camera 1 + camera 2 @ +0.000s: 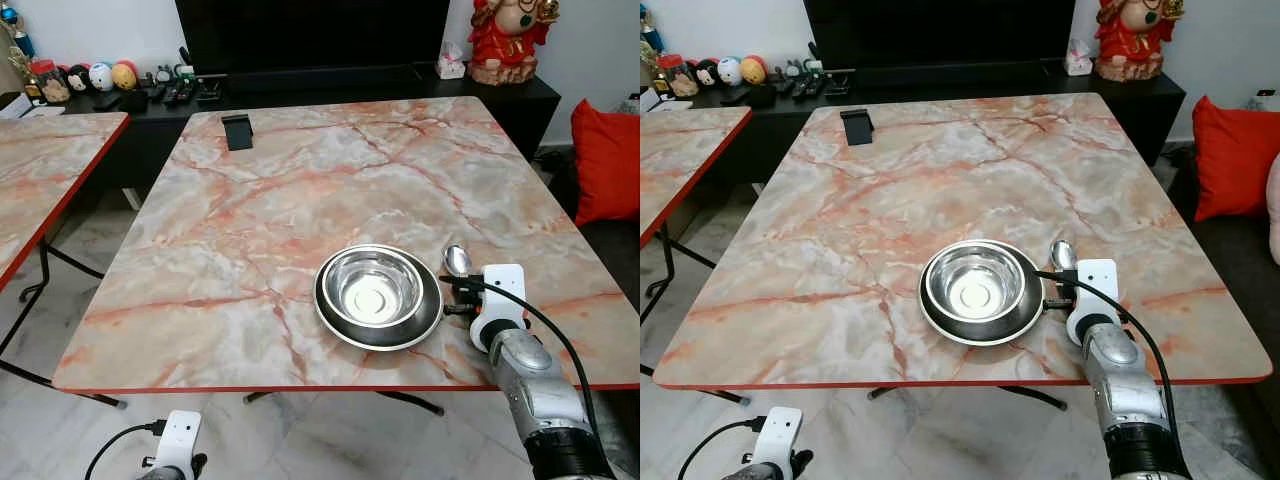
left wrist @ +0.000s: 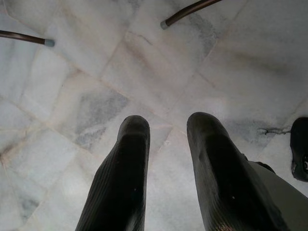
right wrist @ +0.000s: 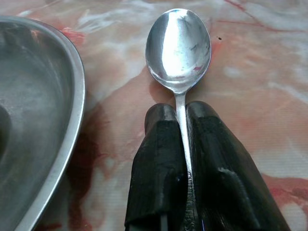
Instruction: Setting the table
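right gripper [image 3: 179, 120]: clamped on spoon [image 3: 178, 45] handle | spoon: at 3 o'clock of bowl [image 1: 372, 287] on plate [image 1: 335, 318], low over table [image 1: 250, 230] | handling: light, stiff, slick steel (grip mid-handle, not neck) | left gripper [image 2: 166, 144]: parted, idle over floor [image 2: 96, 72]

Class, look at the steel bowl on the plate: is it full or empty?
Empty. The steel bowl sits upright on the plate, and its bare shiny bottom shows, with nothing inside.

Spoon [image 3: 178, 45] lying handle between the right gripper's [image 3: 177, 111] fingers, bowl [image 1: 371, 286] sitting in plate [image 1: 335, 325] just left of them, left gripper [image 2: 166, 130] hanging above floor [image 2: 86, 86].
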`<state>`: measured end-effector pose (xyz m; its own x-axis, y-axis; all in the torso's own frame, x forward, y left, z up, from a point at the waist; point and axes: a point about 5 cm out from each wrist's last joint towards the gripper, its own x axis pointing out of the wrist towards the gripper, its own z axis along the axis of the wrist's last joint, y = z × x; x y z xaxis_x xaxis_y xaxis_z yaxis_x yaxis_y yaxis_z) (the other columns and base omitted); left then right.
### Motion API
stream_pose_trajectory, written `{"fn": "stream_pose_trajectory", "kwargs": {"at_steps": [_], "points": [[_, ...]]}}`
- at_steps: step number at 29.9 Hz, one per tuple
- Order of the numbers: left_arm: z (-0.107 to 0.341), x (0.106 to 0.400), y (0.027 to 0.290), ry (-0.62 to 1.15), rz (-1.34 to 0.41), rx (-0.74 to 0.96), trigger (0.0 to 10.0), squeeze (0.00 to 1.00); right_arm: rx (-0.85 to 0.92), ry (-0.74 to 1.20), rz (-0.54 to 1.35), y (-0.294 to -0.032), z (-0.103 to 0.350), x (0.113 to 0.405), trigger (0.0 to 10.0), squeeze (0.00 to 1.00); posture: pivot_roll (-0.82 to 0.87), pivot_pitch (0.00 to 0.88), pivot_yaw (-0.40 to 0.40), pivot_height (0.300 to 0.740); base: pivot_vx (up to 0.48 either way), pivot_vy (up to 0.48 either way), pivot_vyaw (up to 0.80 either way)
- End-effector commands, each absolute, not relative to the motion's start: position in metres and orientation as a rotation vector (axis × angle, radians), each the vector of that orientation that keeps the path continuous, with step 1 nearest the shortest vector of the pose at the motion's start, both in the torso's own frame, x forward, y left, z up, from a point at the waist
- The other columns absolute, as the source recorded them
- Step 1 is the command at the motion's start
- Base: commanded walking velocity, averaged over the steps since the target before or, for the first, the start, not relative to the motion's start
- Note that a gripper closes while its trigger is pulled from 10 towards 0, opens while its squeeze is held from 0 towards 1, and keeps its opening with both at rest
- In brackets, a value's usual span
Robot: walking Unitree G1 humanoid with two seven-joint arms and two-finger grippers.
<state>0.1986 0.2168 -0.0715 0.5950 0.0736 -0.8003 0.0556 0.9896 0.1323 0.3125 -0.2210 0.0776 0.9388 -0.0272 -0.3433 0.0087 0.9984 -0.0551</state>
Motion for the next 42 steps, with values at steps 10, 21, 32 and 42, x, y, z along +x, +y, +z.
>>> {"fn": "stream_pose_trajectory", "kwargs": {"at_steps": [10,21,32,42], "points": [[-0.072,0.197,0.221,0.950,0.008,0.166,10.0,0.00,-0.053,0.358,-0.024,-0.218,0.074,0.314,10.0,0.00,-0.05,0.000,0.081,0.740,0.000,0.000,0.00],[-0.071,0.197,0.222,0.948,-0.002,0.178,10.0,0.00,-0.060,0.349,-0.018,-0.216,0.075,0.316,10.0,0.64,-0.05,0.000,0.083,0.740,0.000,0.000,0.00],[-0.071,0.198,0.221,0.946,-0.004,0.178,10.0,0.00,-0.069,0.340,-0.032,-0.217,0.077,0.318,10.0,0.00,-0.05,0.000,0.082,0.740,0.000,0.000,0.00],[-0.071,0.198,0.221,0.945,-0.007,0.180,10.0,0.00,-0.069,0.068,-0.120,-0.226,0.124,0.328,10.0,0.00,-0.05,0.000,0.082,0.740,0.000,0.000,0.00]]}}
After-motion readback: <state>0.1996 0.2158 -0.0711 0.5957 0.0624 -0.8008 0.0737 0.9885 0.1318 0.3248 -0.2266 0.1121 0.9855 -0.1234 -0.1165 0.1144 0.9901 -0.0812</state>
